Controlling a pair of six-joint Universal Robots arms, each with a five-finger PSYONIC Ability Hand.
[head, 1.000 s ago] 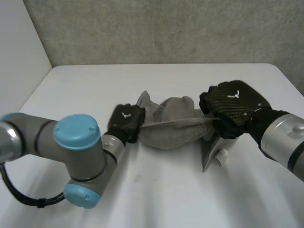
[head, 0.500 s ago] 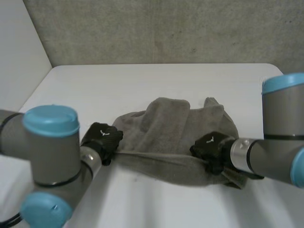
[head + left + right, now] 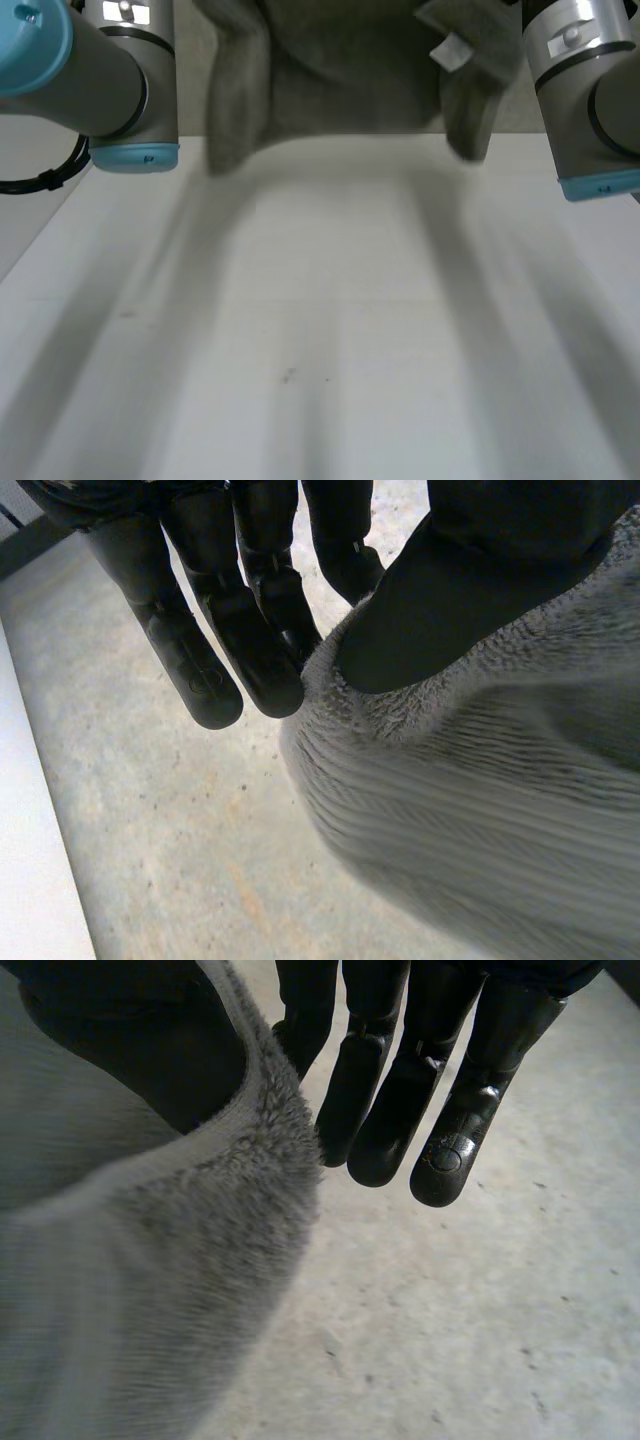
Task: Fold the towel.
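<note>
— Whereabouts of the towel (image 3: 340, 80)?
— Held up clear of the bench (image 3: 330, 330), slung between the left arm (image 3: 100, 70) and the right arm (image 3: 585, 90). Sagging along the lower edge, hanging lowest at both ends, nowhere touching the surface. Marked by a white tag (image 3: 452, 50) near the right end.
— Grip of the left hand (image 3: 460, 590)?
— Closed on a top edge: pile pressed by the thumb against the fingers (image 3: 255, 650), kept nearly straight and close together.
— And of the right hand (image 3: 130, 1050)?
— Likewise nipping the cloth's edge between thumb and fingers (image 3: 385, 1110).
— Room for moving?
— Bare bench below and in front of the hanging cloth, out to both side edges.
</note>
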